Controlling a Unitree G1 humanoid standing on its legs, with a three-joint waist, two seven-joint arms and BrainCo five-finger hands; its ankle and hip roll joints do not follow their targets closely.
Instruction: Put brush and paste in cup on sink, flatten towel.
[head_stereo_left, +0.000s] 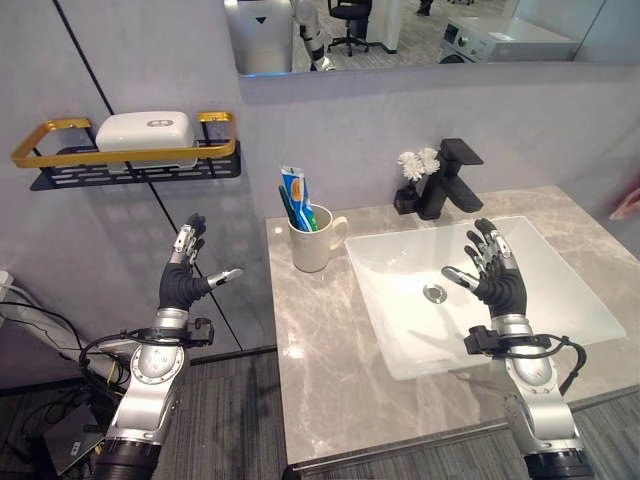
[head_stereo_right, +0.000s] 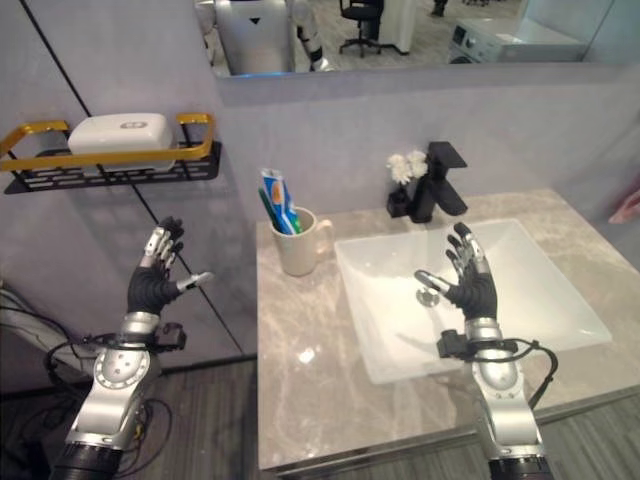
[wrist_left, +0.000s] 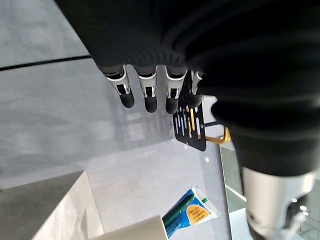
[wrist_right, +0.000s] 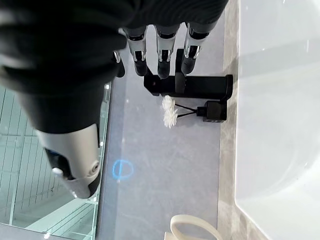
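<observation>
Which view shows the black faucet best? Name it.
Left eye view: the black faucet stands whole behind the white basin. The right eye view matches; the right wrist view shows it partly behind fingers; the left wrist view misses it.

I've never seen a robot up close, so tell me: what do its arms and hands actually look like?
Both arms are smooth silver-grey metal with rounded joint housings. Each wrist and the back of each hand wears a dark ribbed cover. The left hand and the right hand have slim silver fingers with dark tips, plus a thumb set apart. A black cable loops out beside each forearm, below a black band at the wrist.
</observation>
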